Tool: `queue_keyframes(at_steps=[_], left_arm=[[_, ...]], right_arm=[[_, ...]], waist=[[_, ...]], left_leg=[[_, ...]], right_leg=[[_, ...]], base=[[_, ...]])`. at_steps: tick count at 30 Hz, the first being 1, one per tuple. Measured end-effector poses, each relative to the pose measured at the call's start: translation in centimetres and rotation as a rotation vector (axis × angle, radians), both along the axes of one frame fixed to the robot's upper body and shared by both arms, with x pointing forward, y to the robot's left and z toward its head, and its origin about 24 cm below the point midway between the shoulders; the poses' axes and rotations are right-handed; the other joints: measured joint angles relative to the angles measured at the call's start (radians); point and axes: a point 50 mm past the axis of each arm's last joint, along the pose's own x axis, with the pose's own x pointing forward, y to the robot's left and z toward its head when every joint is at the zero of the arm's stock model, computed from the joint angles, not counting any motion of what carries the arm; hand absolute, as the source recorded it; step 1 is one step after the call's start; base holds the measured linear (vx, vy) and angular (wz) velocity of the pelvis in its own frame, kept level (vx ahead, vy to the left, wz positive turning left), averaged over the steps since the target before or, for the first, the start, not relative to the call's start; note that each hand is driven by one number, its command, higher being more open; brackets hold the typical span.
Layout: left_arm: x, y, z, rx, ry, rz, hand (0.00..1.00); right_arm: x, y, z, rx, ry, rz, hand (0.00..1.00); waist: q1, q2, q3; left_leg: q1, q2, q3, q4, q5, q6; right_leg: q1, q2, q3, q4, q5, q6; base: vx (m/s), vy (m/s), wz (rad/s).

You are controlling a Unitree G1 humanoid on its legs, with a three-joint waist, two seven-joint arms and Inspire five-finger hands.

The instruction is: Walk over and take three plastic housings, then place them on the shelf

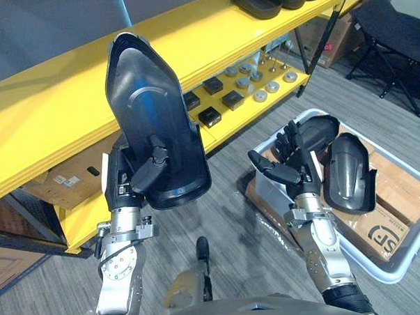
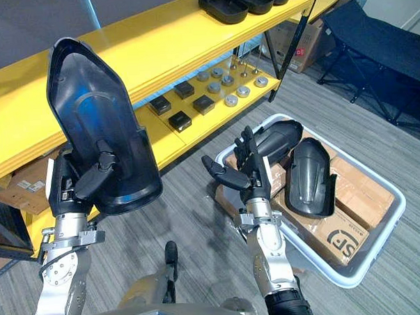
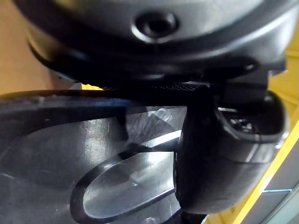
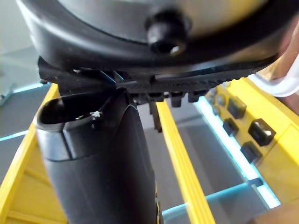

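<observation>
Fingers, left hand [image 1: 117, 177]: closed on a black plastic housing [image 1: 148, 108], thumb [image 1: 149, 168] pressed across its glossy hollow inner face; the fingers behind the shell are hidden and appear to wrap its back. Housing held upright, narrow end uppermost, broad end at the hand, raised in front of the front edge of the yellow shelf [image 1: 61, 101]. Left wrist view: thumb flat against the housing's shiny inner face. Fingers, right hand [image 1: 300, 169]: straight, spread wide, holding nothing; hand raised palm-up-and-forward above the near left edge of the white bin [image 1: 404, 259]. Bin: stands on the grey floor, right of the shelf's lower board. Contents: two housings, one [image 1: 319, 130] toward the bin's far left corner, partly behind the right hand; the other [image 1: 350, 174] near the bin's middle, hollow side up, both lying on cardboard boxes [image 1: 397, 201] that line the bin. Shelf, top board: row of housings [image 1: 264, 1] at its far right end, hollow side up, touching one another; the row runs past the view's top edge. Shelf, lower board: small black boxes [image 1: 209, 116] along the front edge and just behind it; round metal parts [image 1: 260, 95] toward the right end. Above the lower board, left end: brown carton [image 1: 66, 179]. Beyond the shelf's right end: dark folding stool [image 1: 392, 24].
</observation>
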Motion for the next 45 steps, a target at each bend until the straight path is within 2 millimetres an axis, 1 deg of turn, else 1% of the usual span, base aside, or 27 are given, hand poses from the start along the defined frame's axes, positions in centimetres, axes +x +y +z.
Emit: queue_keyframes(at_steps=[1,2,4,7,8,9,10,11,12,13,15,18,21,24,25,26,27,28,30,32,34,36,37,39,41,44,45], left_arm=[[0.0,0.0,0.0,-0.009,0.002,0.014,0.00],[-0.2,0.2,-0.1,-0.013,0.007,0.033,0.00],[-0.4,0.5,-0.3,-0.018,0.019,0.058,0.00],[-0.6,0.8,-0.4,-0.016,0.025,0.081,0.00],[-0.6,0.9,-0.4,-0.011,0.028,0.082,0.00],[-0.7,1.0,-0.2,-0.003,0.024,0.078,0.00],[-0.6,1.0,-0.1,0.004,0.019,0.076,0.00],[-0.6,0.9,-0.1,0.020,0.020,0.073,0.00],[-0.6,1.0,0.1,0.045,0.015,0.063,0.00],[-0.5,1.1,0.5,0.069,0.000,0.051,0.00],[-0.1,1.2,1.2,0.089,-0.031,0.047,0.00],[0.8,1.1,2.2,0.096,-0.076,0.040,0.00],[1.2,1.1,2.5,0.089,-0.090,0.053,0.00],[1.3,1.0,1.9,0.084,-0.059,0.048,0.00],[1.3,0.9,1.5,0.085,-0.042,0.045,0.00],[1.2,0.8,1.1,0.085,-0.021,0.038,0.00],[1.2,0.6,1.1,0.084,-0.020,0.031,0.00],[1.3,0.3,0.9,0.070,-0.016,0.024,0.00],[0.7,0.0,-0.1,0.048,0.030,0.030,0.00],[0.6,0.0,-0.6,0.046,0.052,0.029,0.00],[0.7,-0.1,-1.0,0.035,0.069,0.042,0.00],[0.6,-0.2,-1.9,0.007,0.115,0.065,0.00],[0.6,-0.1,-2.0,0.008,0.124,0.069,0.00],[0.7,0.0,-1.9,0.019,0.117,0.077,0.00],[0.8,-0.1,-1.7,0.036,0.109,0.074,0.00],[0.9,-0.2,-1.7,0.054,0.107,0.064,0.00],[0.9,-0.2,-1.6,0.053,0.107,0.064,0.00]], right_arm=[[0.0,0.1,0.1,0.001,-0.007,0.006,1.00],[0.1,0.2,0.3,0.002,-0.015,0.016,1.00],[0.1,0.3,0.2,0.004,-0.015,0.021,1.00],[0.0,0.7,0.2,0.031,-0.024,0.015,1.00],[-0.1,0.9,0.2,0.045,-0.025,0.008,1.00],[-0.2,0.9,0.2,0.051,-0.031,0.002,1.00],[-0.3,0.9,0.1,0.050,-0.030,0.000,1.00],[-0.4,0.7,-0.1,0.040,-0.020,-0.009,1.00],[-0.6,0.6,-0.3,0.035,-0.007,-0.018,1.00],[-0.6,0.7,-0.3,0.037,-0.009,-0.020,1.00],[-0.4,0.6,0.0,0.030,-0.024,-0.021,1.00],[-0.4,-0.2,0.5,0.018,-0.048,-0.035,1.00],[-0.4,-1.8,1.9,-0.015,-0.113,-0.045,1.00],[-0.7,-2.4,2.5,-0.029,-0.136,-0.042,1.00],[-0.7,-2.3,2.6,-0.030,-0.143,-0.036,1.00],[-0.9,-2.2,2.7,-0.034,-0.151,-0.021,1.00],[-1.1,-2.2,2.9,-0.036,-0.157,-0.018,1.00],[-1.0,-2.3,3.2,-0.045,-0.169,-0.012,1.00],[-0.7,-2.0,3.6,-0.049,-0.186,0.007,1.00],[-0.7,-2.1,3.6,-0.049,-0.184,0.000,1.00],[-0.7,-2.1,3.5,-0.048,-0.180,-0.004,1.00],[-0.9,-2.3,3.4,-0.059,-0.172,0.000,1.00],[-0.9,-2.3,3.3,-0.059,-0.168,-0.001,1.00],[-1.1,-2.6,3.4,-0.063,-0.181,-0.012,1.00],[-1.2,-2.8,3.4,-0.062,-0.180,-0.025,1.00],[-1.3,-3.4,3.4,-0.072,-0.173,-0.059,1.00],[-1.3,-3.7,3.5,-0.089,-0.174,-0.058,1.00]], waist=[[0.004,-0.024,0.020],[0.015,-0.012,0.039],[0.014,0.001,0.049],[0.022,-0.018,0.059],[0.023,-0.040,0.060],[0.027,-0.048,0.063],[0.029,-0.053,0.065],[0.027,-0.054,0.062],[0.021,-0.052,0.061],[0.015,-0.056,0.058],[0.006,-0.055,0.052],[0.001,-0.049,0.042],[-0.030,-0.025,0.029],[-0.053,-0.028,0.025],[-0.054,-0.040,0.018],[-0.053,-0.074,-0.008],[-0.053,-0.087,-0.019],[-0.048,-0.087,-0.025],[-0.032,-0.038,-0.049],[-0.030,-0.013,-0.064],[-0.032,-0.004,-0.064],[-0.023,0.024,-0.047],[-0.017,0.026,-0.048],[-0.024,0.023,-0.051],[-0.033,0.021,-0.048],[-0.045,0.020,-0.032],[-0.046,0.041,-0.040]], left_leg=[[-0.039,0.008,0.036,0.108,-0.083,0.008],[-0.074,0.033,0.051,0.312,-0.127,0.047],[-0.074,0.051,0.047,0.399,-0.213,0.035],[-0.089,0.037,0.066,0.479,-0.284,0.053],[-0.083,0.014,0.076,0.491,-0.306,0.060],[-0.081,0.015,0.097,0.543,-0.355,0.085],[-0.078,0.012,0.093,0.553,-0.376,0.088],[-0.069,-0.010,0.084,0.558,-0.393,0.106],[-0.043,-0.026,0.069,0.528,-0.397,0.114],[-0.015,-0.036,0.053,0.484,-0.392,0.124],[0.023,-0.044,0.019,0.418,-0.366,0.129],[0.088,-0.058,-0.013,0.325,-0.339,0.128],[0.160,-0.061,-0.039,0.280,-0.339,0.124],[0.211,-0.062,-0.075,0.283,-0.356,0.096],[0.225,-0.067,-0.081,0.284,-0.366,0.083],[0.233,-0.081,-0.087,0.284,-0.389,0.064],[0.236,-0.085,-0.087,0.284,-0.410,0.065],[0.240,-0.077,-0.087,0.287,-0.440,0.074],[0.233,-0.008,-0.090,0.308,-0.491,0.034],[0.246,0.035,-0.093,0.309,-0.504,0.020],[0.203,0.061,-0.076,0.476,-0.507,0.010],[0.082,0.118,-0.055,0.865,-0.455,-0.022],[0.073,0.130,-0.048,0.881,-0.467,-0.022],[0.037,0.160,-0.023,0.723,-0.506,-0.016],[0.024,0.155,-0.020,0.575,-0.492,-0.022],[0.027,0.163,-0.038,0.390,-0.375,-0.049],[0.044,0.176,-0.034,0.318,-0.277,-0.039]], right_leg=[[-0.002,-0.032,-0.002,0.001,0.000,-0.003],[0.004,-0.033,0.011,0.020,-0.003,-0.004],[0.011,-0.031,0.027,0.055,-0.025,0.004],[0.019,-0.059,0.032,0.078,-0.051,0.008],[0.030,-0.085,0.029,0.079,-0.063,-0.006],[0.049,-0.098,0.024,0.090,-0.078,-0.035],[0.046,-0.106,0.033,0.143,-0.071,-0.039],[-0.006,-0.143,0.055,0.279,-0.024,-0.098],[-0.068,-0.161,0.092,0.393,0.058,-0.160],[-0.118,-0.149,0.156,0.463,0.099,-0.137],[-0.168,-0.080,0.209,0.447,0.043,-0.093],[-0.252,-0.010,0.227,0.351,0.012,-0.097],[-0.370,0.061,0.302,0.179,0.050,-0.047],[-0.397,0.086,0.352,0.039,0.159,-0.040],[-0.396,0.087,0.362,0.001,0.235,-0.048],[-0.390,0.085,0.373,-0.045,0.374,-0.059],[-0.378,0.086,0.370,-0.061,0.423,-0.071],[-0.353,0.086,0.344,-0.086,0.389,-0.065],[-0.311,0.145,0.304,-0.148,0.390,-0.096],[-0.293,0.181,0.290,-0.148,0.354,-0.127],[-0.261,0.201,0.286,-0.147,0.320,-0.140],[-0.167,0.229,0.300,-0.150,0.292,-0.158],[-0.152,0.230,0.308,-0.151,0.285,-0.158],[-0.116,0.220,0.332,-0.179,0.268,-0.166],[-0.105,0.198,0.351,-0.185,0.261,-0.157],[-0.083,0.159,0.384,-0.152,0.235,-0.109],[-0.091,0.159,0.410,-0.122,0.214,-0.085]], base=[[-0.05,0.062,-0.11],[-0.06,0.065,-0.24],[-0.01,0.064,-0.19],[0.06,0.131,-0.05],[0.15,0.157,0.09],[0.18,0.150,0.09],[0.24,0.150,0.19],[0.26,0.185,0.36],[0.32,0.231,0.51],[0.27,0.192,0.43],[0.25,0.113,0.35],[0.33,0.096,0.33],[0.29,0.041,0.41],[0.30,-0.061,0.54],[0.28,-0.144,0.64],[0.29,-0.176,0.69],[0.29,-0.231,0.74],[0.26,-0.215,0.37],[0.25,-0.201,0.14],[0.22,-0.162,0.14],[0.21,-0.147,0.06],[0.20,-0.095,-0.30],[0.23,-0.034,-0.39],[0.23,0.012,-0.28],[0.18,0.080,-0.19],[0.21,0.186,-0.36],[0.24,0.350,-0.64]])
